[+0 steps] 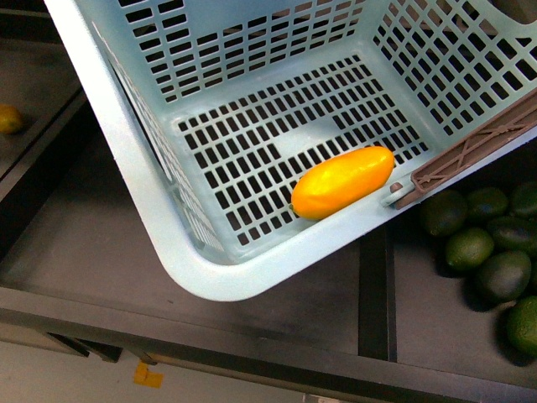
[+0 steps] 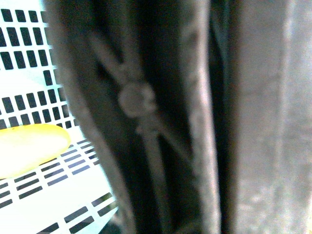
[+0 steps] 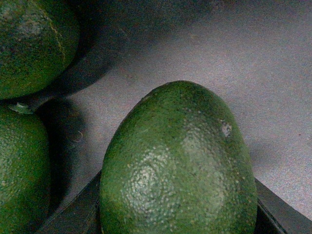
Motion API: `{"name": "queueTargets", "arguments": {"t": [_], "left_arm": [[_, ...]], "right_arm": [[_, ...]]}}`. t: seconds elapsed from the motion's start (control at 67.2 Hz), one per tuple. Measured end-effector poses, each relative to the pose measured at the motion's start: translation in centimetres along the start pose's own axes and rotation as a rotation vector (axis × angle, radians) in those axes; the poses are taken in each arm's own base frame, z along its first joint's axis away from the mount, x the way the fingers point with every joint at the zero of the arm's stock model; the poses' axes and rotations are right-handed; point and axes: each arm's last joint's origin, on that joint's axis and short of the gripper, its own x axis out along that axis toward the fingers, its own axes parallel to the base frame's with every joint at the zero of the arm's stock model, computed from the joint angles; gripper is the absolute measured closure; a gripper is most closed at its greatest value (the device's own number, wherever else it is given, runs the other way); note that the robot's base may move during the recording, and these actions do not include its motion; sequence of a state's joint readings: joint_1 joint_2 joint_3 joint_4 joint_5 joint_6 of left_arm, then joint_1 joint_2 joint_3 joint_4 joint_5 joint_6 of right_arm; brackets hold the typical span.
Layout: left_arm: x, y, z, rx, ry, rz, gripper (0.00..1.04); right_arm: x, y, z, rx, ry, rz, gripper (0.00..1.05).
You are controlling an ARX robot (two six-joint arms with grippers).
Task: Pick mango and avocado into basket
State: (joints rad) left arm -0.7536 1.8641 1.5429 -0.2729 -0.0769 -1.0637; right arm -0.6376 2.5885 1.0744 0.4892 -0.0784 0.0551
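Front view: mango [image 1: 342, 181] is laid inside the basket [image 1: 126, 168]. Right of the basket, an avocado [image 3: 178, 165] is pinched by the right fingers [image 3: 73, 212]; left fingers aren't seen.

A dark grey tabletop [image 1: 92, 243] is split into bays by a black divider strip [image 1: 375, 294], with a raised front lip [image 1: 210, 336]. Below it lies pale floor [image 1: 50, 374] with a small yellow scrap [image 1: 148, 374]. The light is dim and the shadows are soft.
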Motion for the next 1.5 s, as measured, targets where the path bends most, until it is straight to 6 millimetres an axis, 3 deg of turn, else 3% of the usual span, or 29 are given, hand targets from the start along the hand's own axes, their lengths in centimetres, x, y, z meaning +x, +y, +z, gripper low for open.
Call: {"name": "queueTargets", "arguments": {"t": [0.297,0.476,0.625,0.759,0.907,1.041,1.115,1.175,1.279,1.502], "left_arm": [[0.0,0.0,0.0,0.0,-0.001,0.001,0.91],[0.0,0.0,0.0,0.0,-0.001,0.001,0.91],[0.0,0.0,0.0,0.0,-0.001,0.0,0.91],[0.0,0.0,0.0,0.0,-0.001,0.001,0.91],[0.0,0.0,0.0,0.0,-0.001,0.001,0.91],[0.0,0.0,0.0,0.0,-0.001,0.001,0.91],[0.0,0.0,0.0,0.0,-0.001,0.0,0.91],[0.0,0.0,0.0,0.0,-0.001,0.001,0.91],[0.0,0.0,0.0,0.0,-0.001,0.001,0.91],[0.0,0.0,0.0,0.0,-0.001,0.001,0.91]], "right_arm": [[-3.6,-2.3,2.1,0.042,-0.066,0.042,0.52],[-7.9,-3.4,4.1,0.039,-0.158,0.089,0.52],[-12.3,-2.7,5.3,0.006,-0.242,0.162,0.52],[-18.4,0.5,6.7,-0.061,-0.353,0.278,0.52],[-26.4,6.8,8.4,-0.158,-0.531,0.416,0.52],[-30.4,11.6,8.3,-0.207,-0.618,0.511,0.52],[-31.8,14.0,8.1,-0.214,-0.639,0.554,0.52],[-32.9,17.2,7.3,-0.234,-0.65,0.593,0.52],[-33.5,20.9,5.9,-0.262,-0.635,0.635,0.52],[-33.6,25.7,3.8,-0.296,-0.613,0.651,0.52]]}}
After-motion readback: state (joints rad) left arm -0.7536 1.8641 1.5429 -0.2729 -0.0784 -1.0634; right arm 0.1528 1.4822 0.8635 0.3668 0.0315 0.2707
